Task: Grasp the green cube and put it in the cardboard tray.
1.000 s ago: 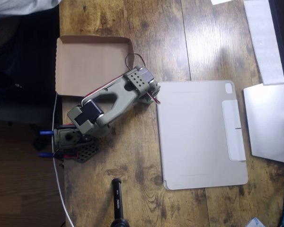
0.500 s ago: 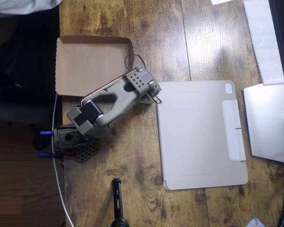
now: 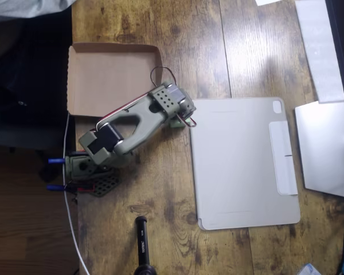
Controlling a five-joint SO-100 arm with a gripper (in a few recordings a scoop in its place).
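The cardboard tray [image 3: 112,77] lies at the upper left of the wooden table, and its brown floor is bare. My olive-green arm reaches from its base at the left up to the right, ending just below the tray's lower right corner. The wrist block covers the gripper [image 3: 176,119] from above. Only a small green piece pokes out under it, beside the grey cover's left edge, so the jaws cannot be read. The green cube is hidden from this overhead view.
A flat grey tablet cover [image 3: 243,163] fills the table's middle right. A white device [image 3: 324,146] and a paper sheet [image 3: 321,48] sit at the right edge. A black stand [image 3: 142,246] rises at the bottom. Cables run down the left side.
The arm's elbow has slid slightly left and down, and the wrist block has edged a little down. The tray and cover have not moved.
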